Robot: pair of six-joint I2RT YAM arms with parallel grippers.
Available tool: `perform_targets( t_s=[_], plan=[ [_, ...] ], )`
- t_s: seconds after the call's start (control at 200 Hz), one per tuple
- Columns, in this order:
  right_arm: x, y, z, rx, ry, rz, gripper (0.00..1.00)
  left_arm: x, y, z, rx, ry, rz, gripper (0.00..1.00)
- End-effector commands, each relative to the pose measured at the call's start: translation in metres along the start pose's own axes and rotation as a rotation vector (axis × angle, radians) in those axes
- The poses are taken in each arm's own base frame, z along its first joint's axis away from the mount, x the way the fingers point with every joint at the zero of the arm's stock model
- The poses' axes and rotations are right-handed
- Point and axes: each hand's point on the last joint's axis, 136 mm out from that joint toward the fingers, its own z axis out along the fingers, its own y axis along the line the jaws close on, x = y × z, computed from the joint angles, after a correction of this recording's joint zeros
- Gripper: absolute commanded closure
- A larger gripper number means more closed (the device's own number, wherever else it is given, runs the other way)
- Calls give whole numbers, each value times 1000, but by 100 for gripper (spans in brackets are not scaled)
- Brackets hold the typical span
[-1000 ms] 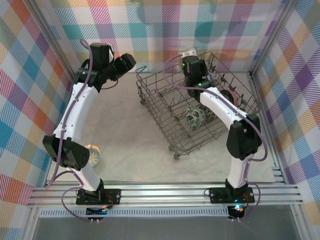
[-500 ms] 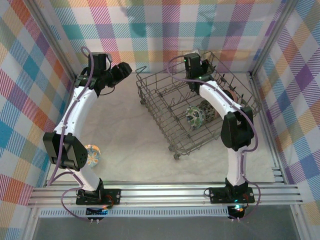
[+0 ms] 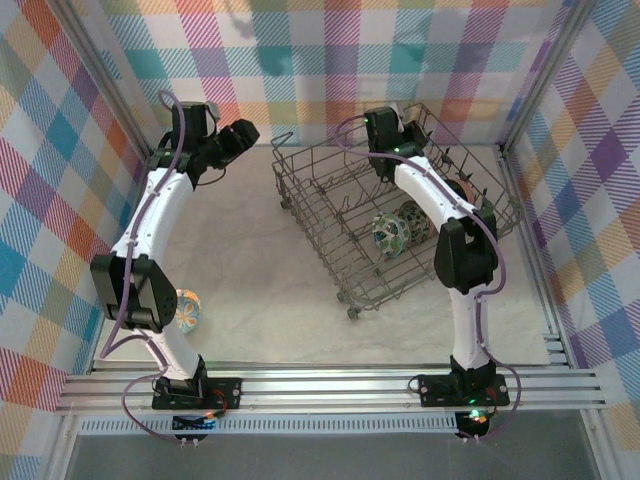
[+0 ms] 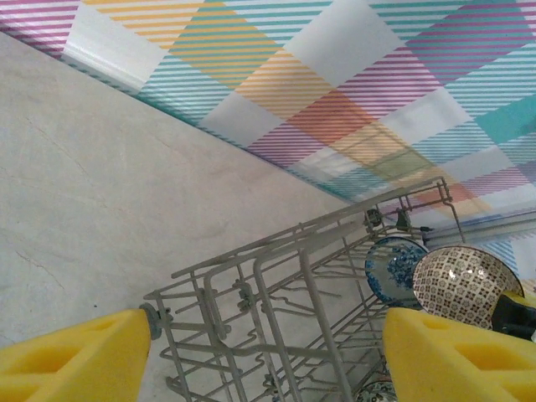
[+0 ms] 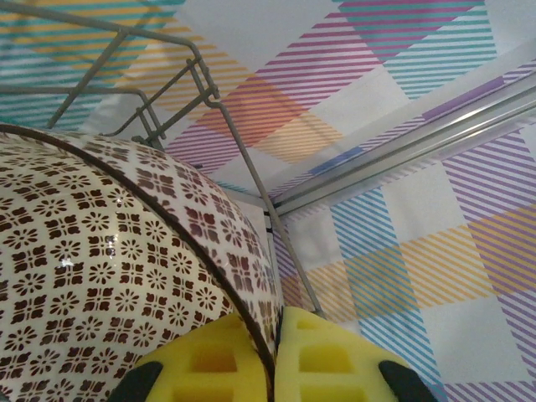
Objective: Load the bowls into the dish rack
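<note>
Bowls first: the right claw [image 5: 272,356] is clamped on the rim of a brown-flowered bowl [image 5: 100,276], up at the far corner of the rack [image 3: 310,230], with the wire rim just beside it. A blue bowl [image 4: 394,268] stands just beside that one. Two more, a green bowl [image 3: 388,236] and a dark bowl [image 3: 412,215], sit on edge among the tines mid-rack. An orange-and-teal bowl [image 3: 188,308] lies on the worktop [image 3: 260,270] by the left arm's base. The left claw [image 4: 264,360] hangs open and empty off the rack's left corner. Pale worktop, pastel checked walls [image 3: 330,50] all round, metal rails [image 3: 330,385] along the near edge.
</note>
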Motion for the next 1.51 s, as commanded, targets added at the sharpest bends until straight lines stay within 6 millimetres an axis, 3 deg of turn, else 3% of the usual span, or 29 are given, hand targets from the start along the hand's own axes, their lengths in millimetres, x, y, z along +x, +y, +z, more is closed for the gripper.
perform_targets(
  t_s=[0.0,0.675,1.235,1.5],
  plan=[
    [-15,-15,-8,63,-19,50,100,-17,-16,-2,64,-27,34,27],
    [-5,14,-14,59,20,-67,99,-17,-15,19,85,16,20,27],
    [-12,43,-16,51,19,-148,96,-16,-12,28,98,47,9,27],
    [-12,51,-18,46,18,-174,88,-17,-8,32,97,51,4,27]
  ],
)
